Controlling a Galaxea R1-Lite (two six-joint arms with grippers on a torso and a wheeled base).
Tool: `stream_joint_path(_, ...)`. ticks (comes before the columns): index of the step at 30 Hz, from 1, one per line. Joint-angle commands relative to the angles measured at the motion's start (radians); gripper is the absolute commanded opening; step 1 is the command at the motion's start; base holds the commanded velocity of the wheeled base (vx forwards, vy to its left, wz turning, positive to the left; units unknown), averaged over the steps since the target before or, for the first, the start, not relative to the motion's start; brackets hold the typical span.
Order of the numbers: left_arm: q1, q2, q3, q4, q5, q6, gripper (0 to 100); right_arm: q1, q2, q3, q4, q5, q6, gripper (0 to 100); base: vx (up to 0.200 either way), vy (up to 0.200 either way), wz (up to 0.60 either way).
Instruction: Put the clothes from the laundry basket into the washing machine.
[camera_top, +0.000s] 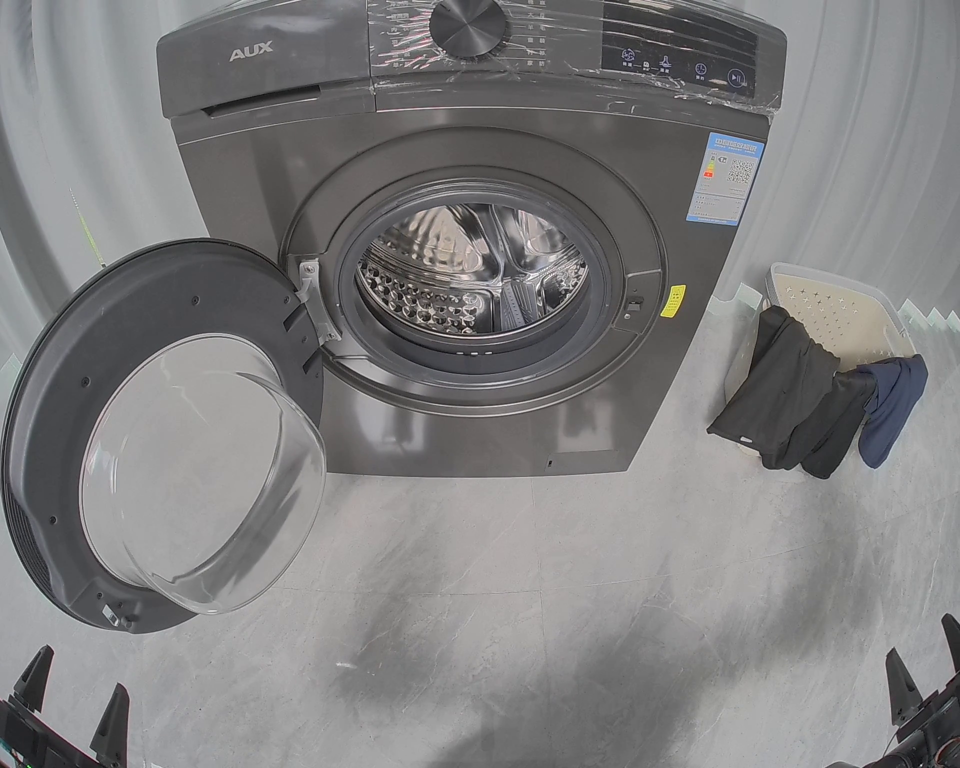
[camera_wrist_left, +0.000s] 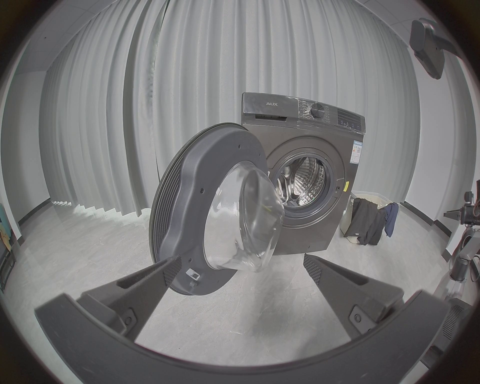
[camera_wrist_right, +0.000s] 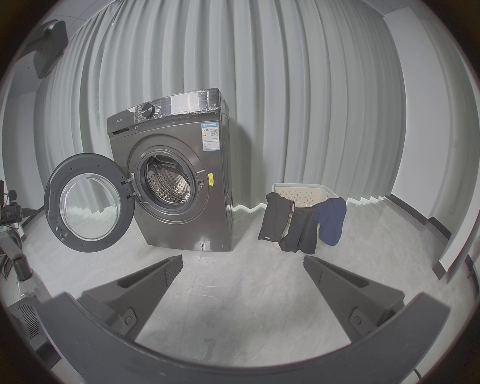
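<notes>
The washing machine (camera_top: 470, 120) fills the upper centre of the head view. Its round door (camera_top: 160, 440) is swung wide open toward the left of the frame, with the glass bowl facing outward. The steel drum (camera_top: 470, 270) shows through the open port. Clear plastic film (camera_top: 560, 45) covers the control panel along the top.

The laundry basket (camera_top: 845, 310), pale and perforated, stands on the grey floor (camera_top: 560, 600) at the right of the frame, just beside the machine. Black clothes (camera_top: 790, 400) hang over its front rim and down its outer wall. A navy garment (camera_top: 895, 395) is draped over the rim, touching them on the right.

The left gripper (camera_top: 80, 675) sits in the lower left corner, its fingers spread apart with nothing between them. The right gripper (camera_top: 920, 640) sits in the lower right corner, also spread and empty. Both are well apart from the basket and the machine.
</notes>
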Motion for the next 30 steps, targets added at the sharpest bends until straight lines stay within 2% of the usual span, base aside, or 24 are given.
stream_joint_path(1, 0.002, -0.017, 0.016, -0.001, 0.000, 0.000, 100, 0.000, -0.021, 0.015, -0.002, 0.000, -0.001, 100, 0.000, 0.000, 0.00)
stream_joint_path(20, 0.000, -0.017, 0.016, -0.001, 0.000, -0.002, 100, 0.000, -0.021, 0.016, 0.000, 0.000, -0.003, 100, 0.000, -0.189, 0.00)
stream_joint_path(30, 0.002, -0.017, 0.016, -0.001, 0.000, 0.000, 100, 0.000, -0.021, 0.015, 0.000, 0.000, -0.003, 100, 0.000, 0.000, 0.00)
